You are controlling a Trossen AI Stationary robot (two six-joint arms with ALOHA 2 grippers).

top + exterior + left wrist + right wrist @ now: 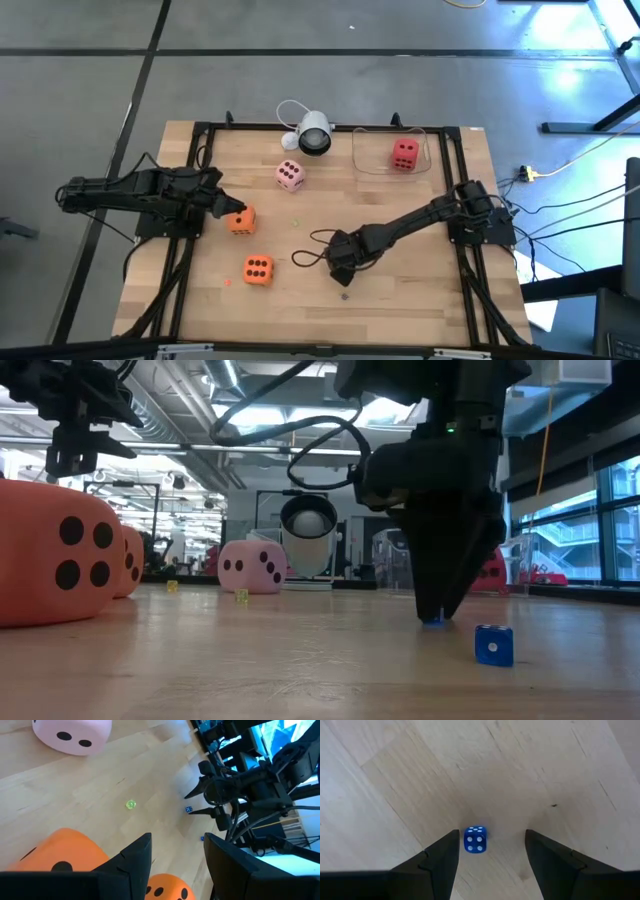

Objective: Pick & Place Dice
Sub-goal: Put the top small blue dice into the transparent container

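Right claw (490, 855) of mine hangs low over the worktop (400, 290), fingers spread around a tiny blue die (476, 840) lying nearer one finger. To grip well, I should centre it before closing. My left claw (175, 865) waits, also spread, above an orange die (241, 221). Another orange die (258, 269), the pink die (290, 175) and the red die (405, 152) lie well apart. I can read no writing.

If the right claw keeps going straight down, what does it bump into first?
Probably the tiny blue die, which sits between the right claw's open fingers, then the table. It looks nearly down already.
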